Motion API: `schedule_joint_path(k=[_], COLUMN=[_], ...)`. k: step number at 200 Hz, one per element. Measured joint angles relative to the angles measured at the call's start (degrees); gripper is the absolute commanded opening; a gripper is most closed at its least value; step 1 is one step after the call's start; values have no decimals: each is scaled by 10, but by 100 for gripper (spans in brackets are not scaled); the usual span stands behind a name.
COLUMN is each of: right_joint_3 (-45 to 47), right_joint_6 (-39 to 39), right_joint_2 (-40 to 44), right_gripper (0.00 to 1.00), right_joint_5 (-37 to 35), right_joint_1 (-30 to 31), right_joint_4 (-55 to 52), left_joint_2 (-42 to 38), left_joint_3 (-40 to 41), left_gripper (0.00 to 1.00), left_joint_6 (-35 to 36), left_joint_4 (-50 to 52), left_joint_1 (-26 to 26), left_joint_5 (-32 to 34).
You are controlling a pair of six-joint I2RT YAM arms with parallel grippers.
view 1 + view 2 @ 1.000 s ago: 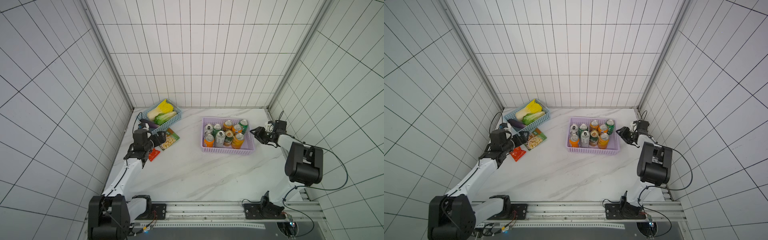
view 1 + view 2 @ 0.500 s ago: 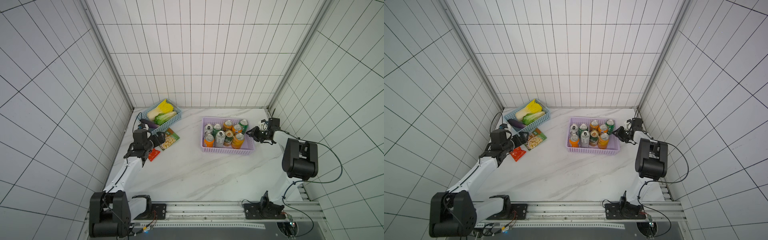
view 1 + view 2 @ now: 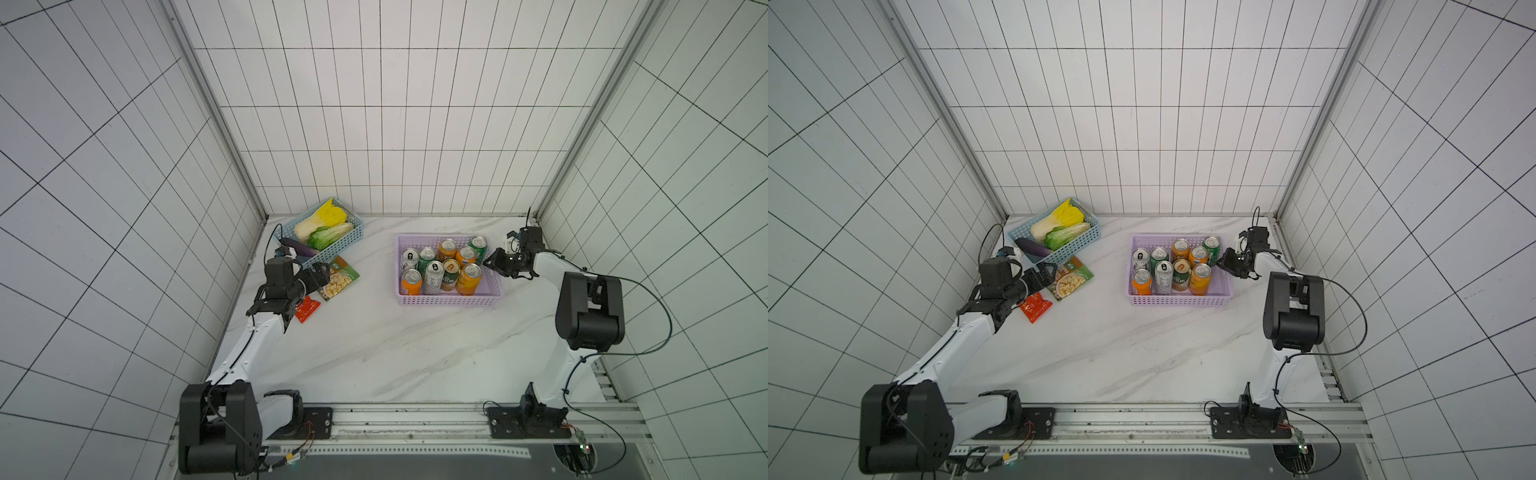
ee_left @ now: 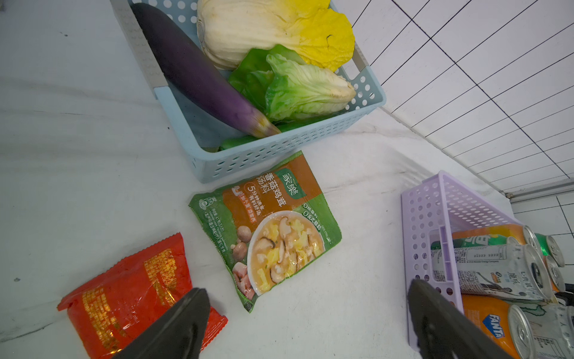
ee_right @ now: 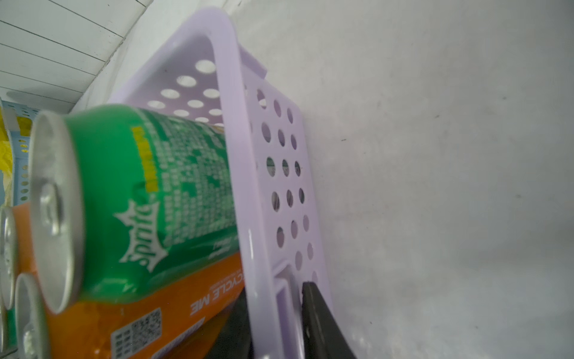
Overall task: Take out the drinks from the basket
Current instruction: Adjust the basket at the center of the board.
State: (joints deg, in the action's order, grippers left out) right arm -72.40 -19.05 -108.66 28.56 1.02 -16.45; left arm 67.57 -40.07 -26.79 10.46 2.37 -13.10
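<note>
3 white tiled walls (image 3: 374, 104) — pale marble tabletop (image 3: 374, 353).

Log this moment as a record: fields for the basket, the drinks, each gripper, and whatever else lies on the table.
basket: lilac, on the table
drinks: nine cans, all standing inside the basket
right gripper: shut on the basket wall, one finger inside, one outside
left gripper: open, empty, above the table near the red packet
other: green soup packet, blue basket holding vegetables
</note>
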Motion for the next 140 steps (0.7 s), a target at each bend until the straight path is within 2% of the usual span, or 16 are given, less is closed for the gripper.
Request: schedule_joint_path(k=[69,140], right_joint_3=[-36,-49], right_joint_6=[-8,-22], right_joint_2=[-30,-45], right_gripper=[28,29], right_joint_5=[-3,-3], right_joint_1=[78,122], right_joint_4=[4,17], left_joint_2=[0,6], left_joint_3=[-3,-43], left_gripper=[98,98], left_joint_6=[0,-15], left_joint_4=[1,11], left_joint_1=[0,-8], left_joint_5=[-22,-80])
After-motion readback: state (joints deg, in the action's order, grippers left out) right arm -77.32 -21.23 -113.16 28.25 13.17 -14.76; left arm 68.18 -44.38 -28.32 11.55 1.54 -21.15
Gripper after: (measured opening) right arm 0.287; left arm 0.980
